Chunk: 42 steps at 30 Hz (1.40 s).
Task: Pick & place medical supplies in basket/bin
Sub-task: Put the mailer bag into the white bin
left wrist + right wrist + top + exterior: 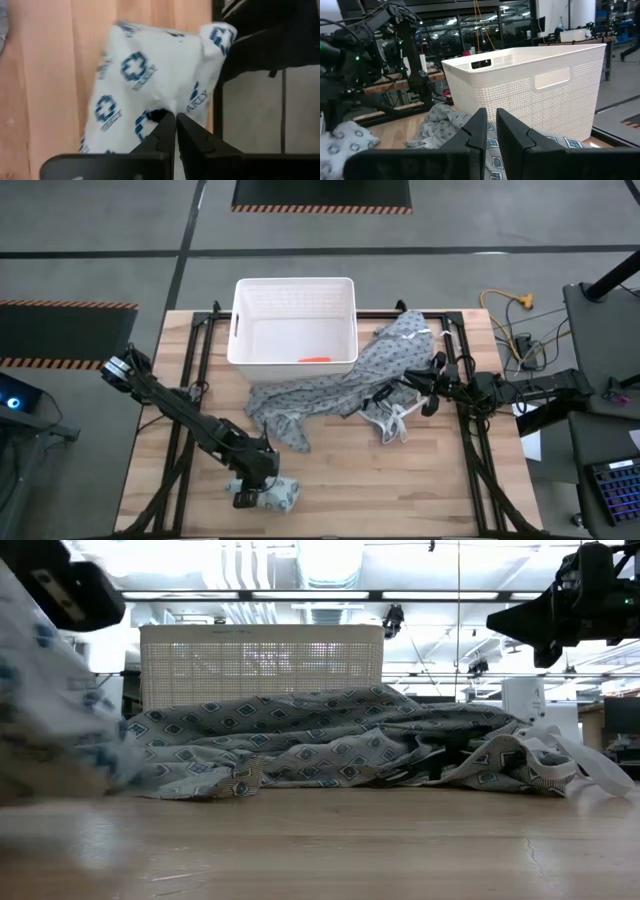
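Observation:
The pale soft packet (281,496), printed with blue crosses, is at the table's near edge, left of middle. My left gripper (252,483) is shut on it, and it also shows in the left wrist view (145,85) and the low view (50,710). The white ribbed bin (295,305) stands at the far side with an orange tube (315,360) lying on its floor. My right gripper (490,131) is shut and empty, raised over the grey patterned gown (340,385). The other supplies are hidden or out of view. My left gripper pinches a bunched part of the packet's edge (159,114) between its two fingertips, coming from above. The packet hangs below the fingers (60,690). I cannot tell whether its lower end touches the table.
The gown lies spread between the bin and the right arm, its white ties (395,423) trailing toward the near side. Bare wood (400,490) lies near and right of the packet. The table's near edge is close to the packet.

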Available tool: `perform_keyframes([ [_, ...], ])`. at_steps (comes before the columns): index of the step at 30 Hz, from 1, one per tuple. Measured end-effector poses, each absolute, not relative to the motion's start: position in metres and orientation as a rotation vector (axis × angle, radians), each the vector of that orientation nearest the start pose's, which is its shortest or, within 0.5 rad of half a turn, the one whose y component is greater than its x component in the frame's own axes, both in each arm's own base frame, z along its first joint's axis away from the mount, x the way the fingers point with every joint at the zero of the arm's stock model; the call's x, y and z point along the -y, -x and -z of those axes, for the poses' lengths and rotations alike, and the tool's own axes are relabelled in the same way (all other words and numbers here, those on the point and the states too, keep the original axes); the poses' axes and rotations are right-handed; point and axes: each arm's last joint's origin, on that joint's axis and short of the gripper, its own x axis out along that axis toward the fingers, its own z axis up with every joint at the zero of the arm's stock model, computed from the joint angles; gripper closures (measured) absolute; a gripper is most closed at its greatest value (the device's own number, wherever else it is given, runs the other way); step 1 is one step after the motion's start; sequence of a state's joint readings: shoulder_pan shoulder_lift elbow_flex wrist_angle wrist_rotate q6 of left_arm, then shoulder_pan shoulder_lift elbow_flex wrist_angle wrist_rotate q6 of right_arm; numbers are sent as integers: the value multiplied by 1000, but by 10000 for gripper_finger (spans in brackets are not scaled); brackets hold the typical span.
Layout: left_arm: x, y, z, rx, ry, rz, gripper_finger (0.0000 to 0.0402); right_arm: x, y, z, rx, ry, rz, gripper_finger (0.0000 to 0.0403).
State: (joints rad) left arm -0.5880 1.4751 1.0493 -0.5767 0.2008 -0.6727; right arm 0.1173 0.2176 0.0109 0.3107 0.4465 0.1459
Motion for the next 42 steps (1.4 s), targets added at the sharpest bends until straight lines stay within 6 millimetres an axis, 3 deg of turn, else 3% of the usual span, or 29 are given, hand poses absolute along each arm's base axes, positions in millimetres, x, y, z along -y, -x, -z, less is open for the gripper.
perform_keyframes([
  [6,166,-242,-250,-1151,395,347,401,0,-108,-179,125,-175,321,369],
  [20,166,-243,-249,-1131,384,363,395,0,-108,-179,125,-173,321,369],
  [24,170,-246,-253,-1077,371,453,347,0,-108,-179,124,-173,321,369],
  [28,175,-249,-254,-1059,390,517,259,0,-108,-179,124,-173,321,369],
  [33,196,-247,-242,-1099,349,645,164,0,-108,-178,111,-145,323,369],
  [36,207,-246,-235,-1127,323,665,150,0,-109,-177,102,-142,323,369],
  [42,228,-255,-232,-1124,267,709,160,0,-109,-176,97,-139,324,369],
])
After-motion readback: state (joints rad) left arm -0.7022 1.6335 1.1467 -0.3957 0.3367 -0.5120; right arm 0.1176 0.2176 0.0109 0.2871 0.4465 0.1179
